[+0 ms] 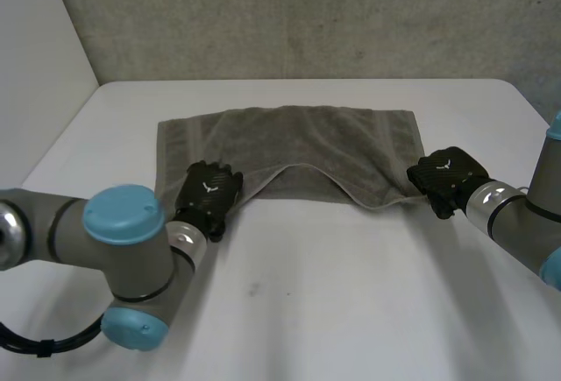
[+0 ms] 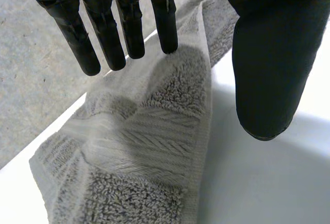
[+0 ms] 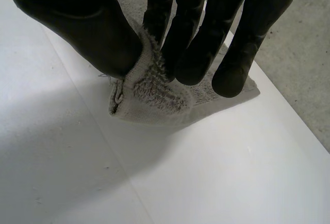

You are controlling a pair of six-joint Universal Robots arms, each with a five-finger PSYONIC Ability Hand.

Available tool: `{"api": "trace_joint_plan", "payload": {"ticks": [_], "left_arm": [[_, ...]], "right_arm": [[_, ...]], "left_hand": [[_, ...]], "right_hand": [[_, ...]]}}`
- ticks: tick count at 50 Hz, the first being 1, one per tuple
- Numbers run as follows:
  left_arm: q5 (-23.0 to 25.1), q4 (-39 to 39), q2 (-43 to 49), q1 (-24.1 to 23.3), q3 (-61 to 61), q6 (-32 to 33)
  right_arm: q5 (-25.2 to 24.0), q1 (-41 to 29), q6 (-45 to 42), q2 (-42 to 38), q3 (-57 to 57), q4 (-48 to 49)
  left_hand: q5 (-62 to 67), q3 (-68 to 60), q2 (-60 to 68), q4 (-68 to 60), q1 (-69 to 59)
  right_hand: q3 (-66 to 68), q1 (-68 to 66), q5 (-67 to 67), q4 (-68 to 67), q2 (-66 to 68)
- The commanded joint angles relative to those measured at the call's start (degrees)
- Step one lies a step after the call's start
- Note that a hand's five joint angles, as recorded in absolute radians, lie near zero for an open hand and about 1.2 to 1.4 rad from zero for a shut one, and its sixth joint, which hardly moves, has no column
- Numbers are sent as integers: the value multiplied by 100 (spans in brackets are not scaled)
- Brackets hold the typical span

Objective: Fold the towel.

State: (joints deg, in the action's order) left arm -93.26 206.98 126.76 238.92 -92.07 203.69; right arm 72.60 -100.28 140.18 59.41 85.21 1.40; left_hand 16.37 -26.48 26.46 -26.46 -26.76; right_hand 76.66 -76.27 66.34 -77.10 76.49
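Soft, even light over my table [image 1: 351, 293] — dim rather than bright, faint shade under the towel's [image 1: 298, 144] lifted edge.

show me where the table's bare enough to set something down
Widest bare patch: the table in front of the towel. A thinner bare strip lies between the towel's far edge and the wall. Crowded: the towel's near corners, where the left robot hand and right robot hand sit.

towel [image 1: 298, 144] on table [image 1: 351, 302] | left hand [image 1: 209, 190] near-left corner, seemingly | right hand [image 1: 445, 178] near-right
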Motion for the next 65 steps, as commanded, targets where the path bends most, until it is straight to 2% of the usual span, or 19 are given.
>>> {"api": "trace_joint_plan", "payload": {"ticks": [1,10,19,38,44,46,49,51,52,54,57,63,65], "left_arm": [[-403,71,420,-82,399,21],[-878,308,710,-74,558,144],[-1458,571,421,14,594,294],[-1458,677,-292,849,-75,311],[-1230,669,-564,955,-426,311],[-959,669,-757,963,-688,311],[-773,669,-863,955,-822,311],[-379,651,-1064,963,-1067,311],[-377,651,-1065,963,-1068,311],[16,599,-1301,1016,-1348,320],[307,494,-1582,1104,-1603,329],[519,203,-2102,1262,-2026,513],[589,89,-2557,1463,-2341,933]], "right_arm": [[0,0,1,0,5,1],[0,0,1,-9,5,9],[0,0,1,-9,22,9],[0,0,-8,-26,22,36],[0,-9,-8,-17,13,18],[18,0,-8,26,-22,-34],[26,0,-8,88,-31,-52],[35,18,-8,307,-31,-105],[35,18,-8,308,-31,-105],[53,96,1,527,-13,-218],[35,254,-8,781,22,-481],[-35,580,-78,1204,180,-1054],[-96,877,-428,1458,373,-1325]], "left_hand": [[437,-425,428,-427,-397],[588,-577,579,-579,-549],[1697,-1685,1688,-1687,-1658],[2943,-2932,2934,-2934,-2904],[4188,-4176,4179,-4178,-4149],[5360,-5348,5350,-5350,-5320],[5363,-5352,5354,-5354,-5324],[5363,-5352,5354,-5354,-5324],[5363,-5352,5354,-5354,-5324],[5363,-5352,5354,-5354,-5324],[5363,-5352,5354,-5354,-5324],[5363,-5352,5354,-5354,-5324],[5363,-5352,5354,-5354,-5324]], "right_hand": [[334,-373,366,-290,351],[334,-373,366,-290,351],[334,-373,366,-290,351],[334,-373,366,-290,351],[334,-373,366,-290,351],[334,-373,366,-290,351],[334,-373,366,-290,351],[334,-373,366,-290,351],[334,-373,366,-290,351],[334,-373,366,-290,351],[334,-373,366,-290,351],[334,-373,366,-290,351],[334,-373,366,-290,351]]}}
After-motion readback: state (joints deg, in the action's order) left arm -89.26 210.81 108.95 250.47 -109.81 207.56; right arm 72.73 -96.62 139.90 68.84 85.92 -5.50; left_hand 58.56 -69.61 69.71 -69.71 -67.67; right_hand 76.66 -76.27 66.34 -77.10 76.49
